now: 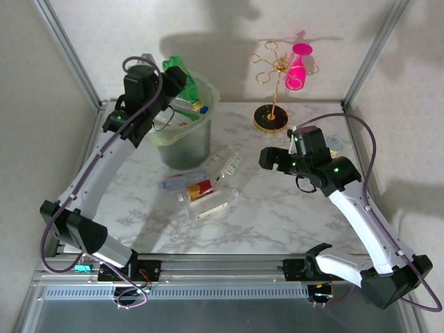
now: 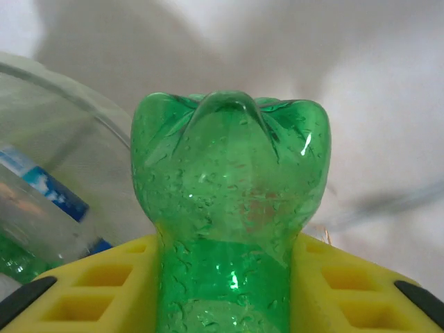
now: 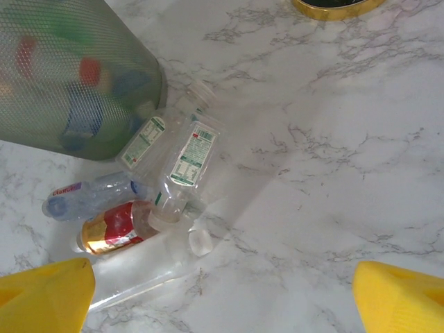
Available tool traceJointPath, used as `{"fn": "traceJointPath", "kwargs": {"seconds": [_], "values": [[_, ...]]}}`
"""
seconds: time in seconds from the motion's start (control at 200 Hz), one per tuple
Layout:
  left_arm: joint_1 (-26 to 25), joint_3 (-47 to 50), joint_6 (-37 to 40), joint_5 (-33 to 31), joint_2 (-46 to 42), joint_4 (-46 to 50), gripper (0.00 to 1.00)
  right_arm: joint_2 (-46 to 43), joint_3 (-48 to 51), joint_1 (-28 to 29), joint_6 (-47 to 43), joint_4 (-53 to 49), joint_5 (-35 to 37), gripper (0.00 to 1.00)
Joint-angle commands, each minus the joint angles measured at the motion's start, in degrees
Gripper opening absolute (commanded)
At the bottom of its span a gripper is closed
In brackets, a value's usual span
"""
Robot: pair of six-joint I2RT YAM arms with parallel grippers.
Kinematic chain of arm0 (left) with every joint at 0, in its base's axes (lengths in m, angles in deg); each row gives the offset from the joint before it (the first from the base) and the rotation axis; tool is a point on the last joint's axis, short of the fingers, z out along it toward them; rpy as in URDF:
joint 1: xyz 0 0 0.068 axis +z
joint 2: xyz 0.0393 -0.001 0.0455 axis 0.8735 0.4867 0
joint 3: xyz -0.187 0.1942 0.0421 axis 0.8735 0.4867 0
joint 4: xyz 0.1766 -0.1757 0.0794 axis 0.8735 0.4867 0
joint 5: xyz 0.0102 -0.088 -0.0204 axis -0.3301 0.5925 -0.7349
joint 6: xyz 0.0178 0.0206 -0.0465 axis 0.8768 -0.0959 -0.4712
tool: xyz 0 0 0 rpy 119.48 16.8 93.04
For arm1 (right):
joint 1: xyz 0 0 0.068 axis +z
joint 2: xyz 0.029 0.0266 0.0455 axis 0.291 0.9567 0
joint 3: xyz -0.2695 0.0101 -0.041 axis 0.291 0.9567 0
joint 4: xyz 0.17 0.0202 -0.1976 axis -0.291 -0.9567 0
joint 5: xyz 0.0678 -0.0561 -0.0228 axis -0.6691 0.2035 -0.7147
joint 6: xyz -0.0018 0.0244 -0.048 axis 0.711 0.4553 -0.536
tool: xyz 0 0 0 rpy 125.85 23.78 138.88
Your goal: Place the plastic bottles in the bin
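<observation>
Green bottle (image 2: 229, 201): long axis runs straight out from the left gripper (image 2: 225, 288), base end outward, waist pinched in its jaws. It hangs above the bin (image 1: 184, 149), near its back-left rim (drop looks feasible). Right gripper (image 3: 222, 295) spread wide to the right of table bottles (image 3: 187, 161).

The left gripper (image 1: 173, 83) sits over the far rim of the bin (image 1: 186, 149), and a green bottle (image 1: 182, 69) juts up and away from it, apparently clamped between the fingers. More bottles lie inside the bin. Just in front of the bin, loose bottles rest in a cluster on the marble surface (image 1: 277, 215): a blue-labelled bottle (image 1: 182, 182), a red-labelled bottle (image 1: 200, 188) touching it, and clear ones beside them. The right gripper (image 1: 269, 159) hovers to their right. Behind it a pink goblet (image 1: 298, 69) hangs on a gold wire stand (image 1: 272, 83).
</observation>
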Motion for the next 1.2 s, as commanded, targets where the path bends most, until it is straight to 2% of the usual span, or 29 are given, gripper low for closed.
{"fn": "traceJointPath", "kwargs": {"seconds": [0.0, 0.2, 0.33, 0.721, 0.986, 1.196], "values": [[2.1, -4.3, -10.5, -7.0, 2.8, 1.9, 0.29, 0.2, -0.7, -0.5, -0.1, 1.1, -0.9, 0.95], [2.5, -4.0, -19.3, -11.5, 5.5, 4.9, 0.33, 0.1, 0.1, -0.4, -0.3, 1.1, -0.4, 0.96], [2.4, -2.9, -22.3, -13.3, 7.0, 5.4, 0.33, 0.1, 0.8, -0.5, -0.2, 1.5, -0.6, 0.96], [0.2, -4.9, -23.7, -17.2, 13.6, 9.0, 0.35, 0.2, 1.9, -0.5, -0.8, 2.0, -0.2, 0.96], [-0.8, -4.1, -25.3, -17.6, 15.0, 10.5, 0.6, 0.0, 2.2, -0.5, -1.3, 2.0, 0.1, 0.96], [-0.9, -6.9, -23.8, -22.1, 11.3, 13.7, 0.77, -0.4, 2.5, -0.4, -1.3, 2.2, 0.3, 0.96]]}}
